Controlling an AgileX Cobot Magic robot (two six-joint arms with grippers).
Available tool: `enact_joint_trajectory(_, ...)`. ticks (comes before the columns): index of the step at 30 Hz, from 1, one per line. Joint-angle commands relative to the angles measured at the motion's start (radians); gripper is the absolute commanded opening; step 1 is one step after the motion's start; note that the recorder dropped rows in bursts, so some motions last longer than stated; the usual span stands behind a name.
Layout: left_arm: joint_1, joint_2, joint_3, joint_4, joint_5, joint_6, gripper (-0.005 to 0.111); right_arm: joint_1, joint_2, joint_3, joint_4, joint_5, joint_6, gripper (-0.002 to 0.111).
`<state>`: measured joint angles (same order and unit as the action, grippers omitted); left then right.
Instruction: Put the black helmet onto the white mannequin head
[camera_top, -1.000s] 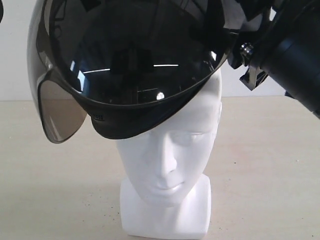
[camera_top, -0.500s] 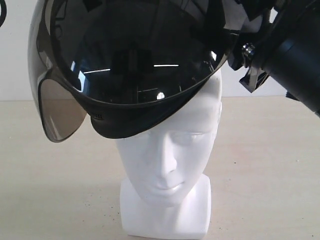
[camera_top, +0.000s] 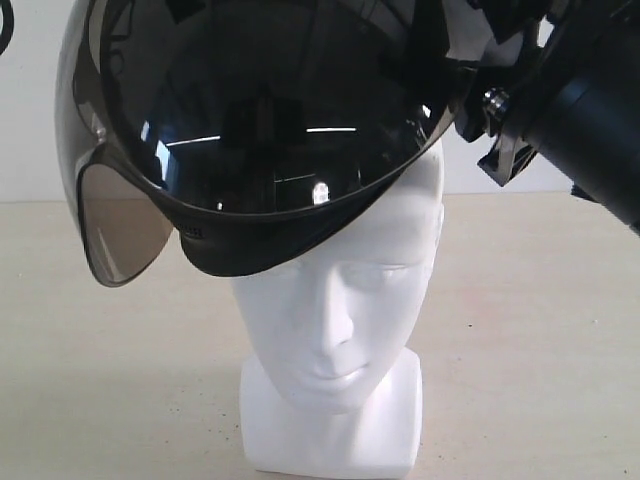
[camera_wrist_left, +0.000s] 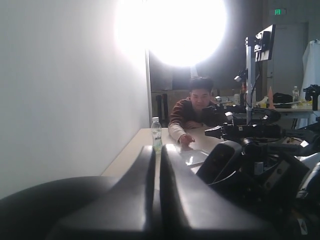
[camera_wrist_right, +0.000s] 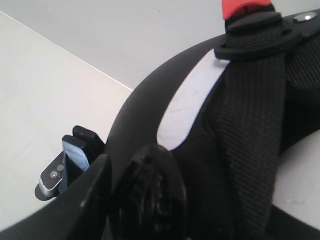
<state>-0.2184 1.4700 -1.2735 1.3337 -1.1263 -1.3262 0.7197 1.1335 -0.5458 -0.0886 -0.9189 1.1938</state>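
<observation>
The black helmet (camera_top: 270, 120) hangs tilted over the crown of the white mannequin head (camera_top: 340, 300), hiding its forehead. The smoky visor (camera_top: 120, 225) faces the camera and droops at the left. My right gripper (camera_top: 478, 75) holds the helmet's right rim from the upper right. In the right wrist view the right gripper (camera_wrist_right: 117, 185) is shut across the helmet (camera_wrist_right: 150, 105) rim, beside the chin strap (camera_wrist_right: 250, 125) and the red clip (camera_wrist_right: 242, 6). My left gripper (camera_wrist_left: 157, 155) is shut with nothing in it, right by the helmet.
The head stands on a beige table (camera_top: 540, 330) before a white wall. The left wrist view shows a seated person (camera_wrist_left: 192, 112), a water bottle (camera_wrist_left: 156, 132) and arm hardware (camera_wrist_left: 260, 135). A small black-and-silver device (camera_wrist_right: 65, 167) lies below the helmet rim.
The helmet and the right arm have hardly moved; the head has not moved.
</observation>
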Motion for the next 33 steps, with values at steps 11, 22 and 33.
enact_joint_trajectory(11, -0.054, 0.078, 0.052, 0.262, 0.070, -0.041, 0.004, 0.010, 0.026, 0.010, -0.236, 0.211, -0.157, 0.000)
enact_joint_trajectory(22, -0.073, 0.078, 0.054, 0.309, 0.076, -0.063, 0.004, 0.010, 0.025, 0.010, -0.242, 0.297, -0.173, 0.013)
enact_joint_trajectory(33, -0.073, 0.092, 0.121, 0.308, 0.072, -0.068, 0.004, 0.010, 0.025, 0.010, -0.242, 0.323, -0.154, 0.035)
